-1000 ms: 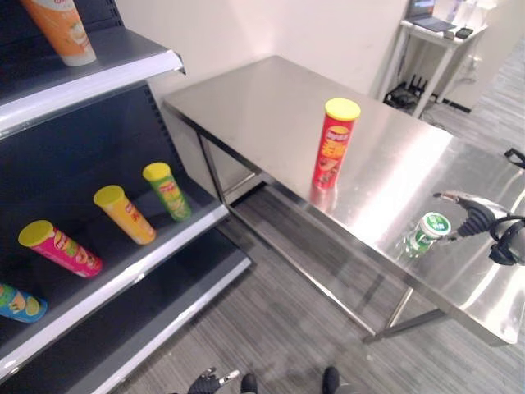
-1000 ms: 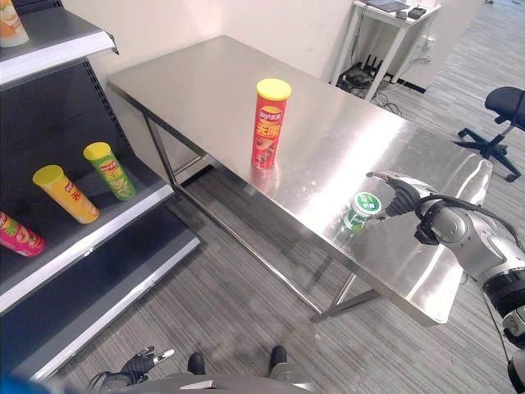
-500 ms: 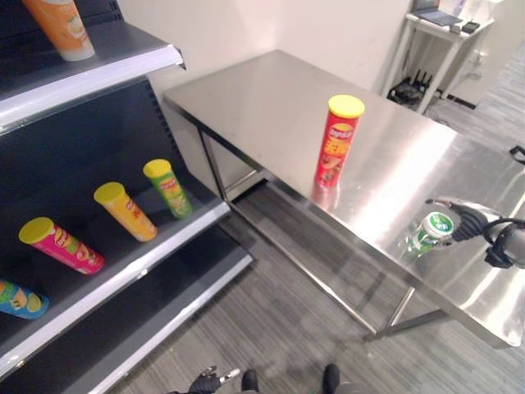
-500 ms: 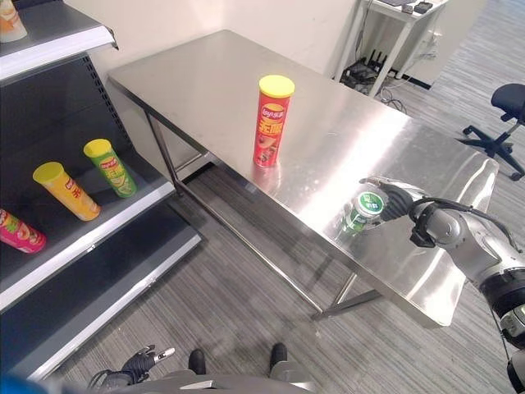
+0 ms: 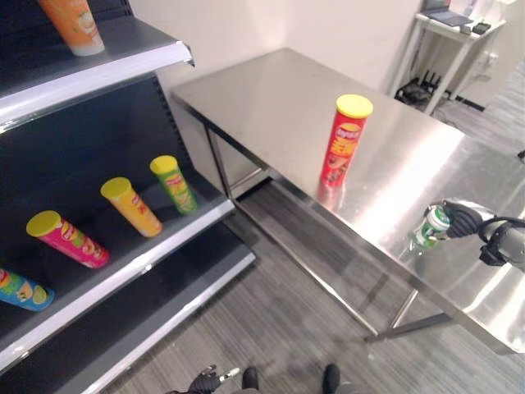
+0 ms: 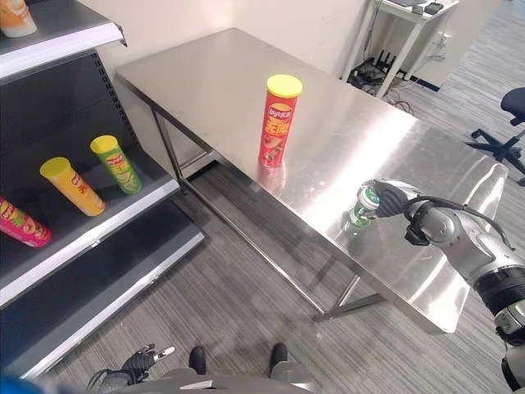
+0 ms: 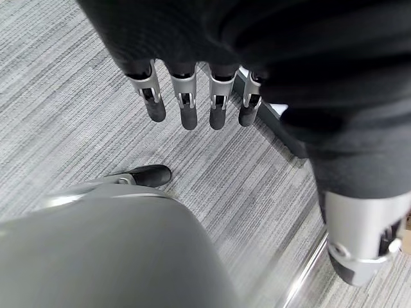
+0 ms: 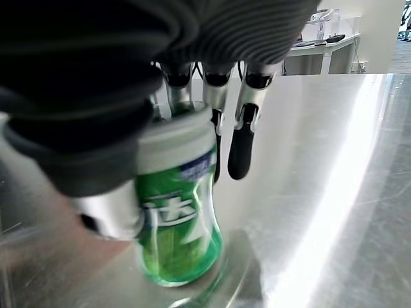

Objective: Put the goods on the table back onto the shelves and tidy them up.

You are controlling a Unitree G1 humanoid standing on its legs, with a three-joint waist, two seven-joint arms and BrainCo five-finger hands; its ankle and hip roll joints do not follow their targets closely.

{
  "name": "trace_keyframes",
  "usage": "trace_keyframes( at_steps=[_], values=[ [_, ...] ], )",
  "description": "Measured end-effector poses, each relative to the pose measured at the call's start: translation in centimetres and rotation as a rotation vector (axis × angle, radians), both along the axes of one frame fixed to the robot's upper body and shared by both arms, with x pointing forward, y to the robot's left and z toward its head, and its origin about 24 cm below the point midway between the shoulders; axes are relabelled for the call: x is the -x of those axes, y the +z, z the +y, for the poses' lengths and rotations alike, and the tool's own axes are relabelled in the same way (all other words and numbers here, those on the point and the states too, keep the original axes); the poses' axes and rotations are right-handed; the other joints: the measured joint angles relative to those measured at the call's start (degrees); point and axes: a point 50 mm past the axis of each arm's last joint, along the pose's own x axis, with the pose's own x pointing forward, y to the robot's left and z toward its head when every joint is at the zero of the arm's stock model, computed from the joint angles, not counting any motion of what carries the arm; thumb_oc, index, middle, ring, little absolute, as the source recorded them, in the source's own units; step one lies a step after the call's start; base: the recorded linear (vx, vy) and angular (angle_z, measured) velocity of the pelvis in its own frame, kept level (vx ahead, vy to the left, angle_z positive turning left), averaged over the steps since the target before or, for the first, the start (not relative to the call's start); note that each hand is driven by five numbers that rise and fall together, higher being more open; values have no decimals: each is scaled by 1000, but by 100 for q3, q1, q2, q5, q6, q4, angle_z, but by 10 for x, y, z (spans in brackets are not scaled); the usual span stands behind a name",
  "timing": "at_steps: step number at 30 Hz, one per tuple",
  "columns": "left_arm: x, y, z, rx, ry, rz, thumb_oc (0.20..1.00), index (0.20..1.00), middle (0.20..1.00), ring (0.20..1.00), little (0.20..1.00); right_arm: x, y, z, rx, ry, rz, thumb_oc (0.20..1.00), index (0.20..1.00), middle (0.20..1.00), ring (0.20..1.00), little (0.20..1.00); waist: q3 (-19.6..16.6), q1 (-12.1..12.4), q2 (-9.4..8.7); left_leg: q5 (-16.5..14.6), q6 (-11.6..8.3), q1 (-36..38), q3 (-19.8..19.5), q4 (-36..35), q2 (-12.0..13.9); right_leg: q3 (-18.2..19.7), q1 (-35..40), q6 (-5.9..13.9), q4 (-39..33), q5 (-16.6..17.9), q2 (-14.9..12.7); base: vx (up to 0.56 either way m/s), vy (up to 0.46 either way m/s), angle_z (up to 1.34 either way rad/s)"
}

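Shelves point(image 5: 123, 70): I see a dark rack on my left with pale front edges; an orange tube point(image 5: 74, 25) stands on the upper board
Worktop point(image 5: 271, 98): bare steel, running from beside the rack away to my right; two goods stand on it, well apart
Middle shelf goods: a pink tube point(image 5: 66, 240), a yellow tube point(image 5: 131, 207) and a green tube point(image 5: 174, 185) stand side by side, lids up; a blue tube point(image 5: 23, 290) stands at the left edge
Red tube point(image 5: 343, 141): upright with a yellow lid, near the middle of the worktop, nothing touching it
Right hand point(image 6: 392, 199): over the near right part of the worktop, against the green bottle; in my right wrist view the thumb presses one side and the fingers point(image 8: 243, 138) curl past the other, so I read it as a grasp
Left hand point(image 7: 192, 64): hanging low over the grey floor; fingers straight, relaxed, holding nothing
Green bottle point(image 8: 176, 205): small, white cap, tilted, its base on or just above the worktop; I cannot tell which
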Motion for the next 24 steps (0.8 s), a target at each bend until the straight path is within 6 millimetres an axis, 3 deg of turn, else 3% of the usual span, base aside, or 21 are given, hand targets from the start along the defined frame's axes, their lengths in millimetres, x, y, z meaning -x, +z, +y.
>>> trace_keyframes(
  at_steps=[4,7,10,11,14,17,21,24],
  values=[
    [-2,1,0,1,-1,-10,1000,1000,1000,1000,1000,0,4,0,2,0,-18,200,200,200,200,200,20,-13,22,0,0,1,-8,0,0,-12,6,5,0,-10,0,0,0,0],
    [-6,2,-1,3,-3,-25,1000,1000,1000,1000,1000,1,20,0,-16,4,-101,200,200,200,200,200,48,-38,53,-1,-1,4,-7,5,1,-11,6,7,3,-13,1,0,0,0],
    [-7,3,1,0,8,-33,1000,1000,1000,1000,1000,7,46,-3,-18,11,-217,200,200,200,200,200,62,-49,78,0,-2,8,-13,4,2,-18,12,2,8,-21,4,0,0,0],
    [-7,3,2,-1,23,-38,1000,1000,1000,1000,1000,14,66,-7,-3,3,-302,200,200,200,200,200,66,-81,82,0,-2,5,-14,23,2,-21,11,1,10,-24,3,0,0,0],
    [-5,4,6,-11,43,-38,1000,1000,1000,1000,1000,24,99,-8,23,18,-436,200,200,200,200,200,73,-190,77,0,-3,25,-6,29,2,-12,24,4,12,-27,3,0,0,0],
    [-7,5,9,-17,65,-49,1000,1000,1000,1000,1000,42,143,0,66,73,-627,200,200,200,200,200,92,-293,87,-8,-12,91,7,2,6,5,81,4,9,-38,8,-5,-27,-4],
    [-13,8,8,-13,58,-83,1000,1000,1000,1000,1000,57,174,14,79,136,-794,200,200,200,200,200,88,-335,103,-38,-45,100,49,-1,21,46,90,0,0,-71,17,-4,-25,-5],
    [-11,8,7,-12,55,-77,1000,1000,1000,1000,1000,58,181,29,74,201,-849,200,200,200,200,200,80,-315,112,-35,-42,98,59,-1,32,58,88,-5,1,-68,30,-16,-39,-3]
  ],
)
